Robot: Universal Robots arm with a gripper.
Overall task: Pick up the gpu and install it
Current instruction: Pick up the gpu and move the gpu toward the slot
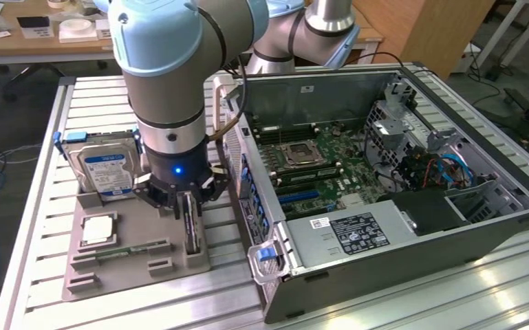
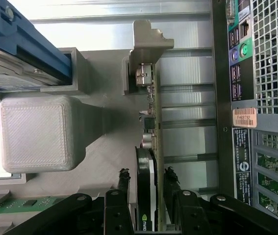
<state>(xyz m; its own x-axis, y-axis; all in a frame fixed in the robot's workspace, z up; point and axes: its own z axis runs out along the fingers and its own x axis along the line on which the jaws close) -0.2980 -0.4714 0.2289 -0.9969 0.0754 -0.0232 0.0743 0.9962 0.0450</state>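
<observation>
1. My gripper (image 1: 189, 218) (image 2: 147, 177) is open, its fingers straddling the gpu (image 1: 192, 237) (image 2: 152, 122) without pinching it.
2. The gpu stands on edge in the grey tray (image 1: 131, 278), which suits a grasp from above.
3. Just beside it on the counter (image 1: 99, 96), the computer case (image 1: 411, 240) lies open.

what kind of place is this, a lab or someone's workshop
Most likely a robotics lab: a robot arm's gripper straddles a graphics card in a grey holder, an open computer case lies on a slatted metal table, and a desk stands behind.
</observation>
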